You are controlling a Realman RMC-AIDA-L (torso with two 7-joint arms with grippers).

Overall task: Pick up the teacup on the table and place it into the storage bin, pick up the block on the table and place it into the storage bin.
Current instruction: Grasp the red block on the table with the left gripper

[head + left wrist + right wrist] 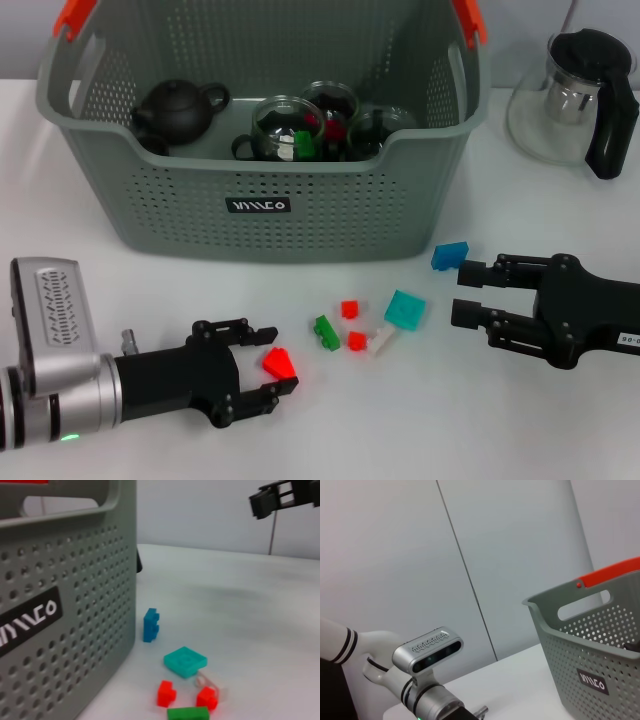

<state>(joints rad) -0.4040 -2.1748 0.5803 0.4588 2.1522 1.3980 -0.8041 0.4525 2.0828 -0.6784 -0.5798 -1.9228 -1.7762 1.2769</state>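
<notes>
The left gripper [268,368] is lying on the desk [420,420], jaws released around a red block [280,363]; the right gripper [468,294] is raised with jaws released near the storage bin [260,215].

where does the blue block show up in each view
Head view: the blue block lies on the table near the storage bin's front right corner, just ahead of the right gripper.
Left wrist view: the same block stands next to the bin's corner, beyond the teal tile.
Right wrist view: not in it.
Shared landmark: the bin's black label, seen in all three.
</notes>
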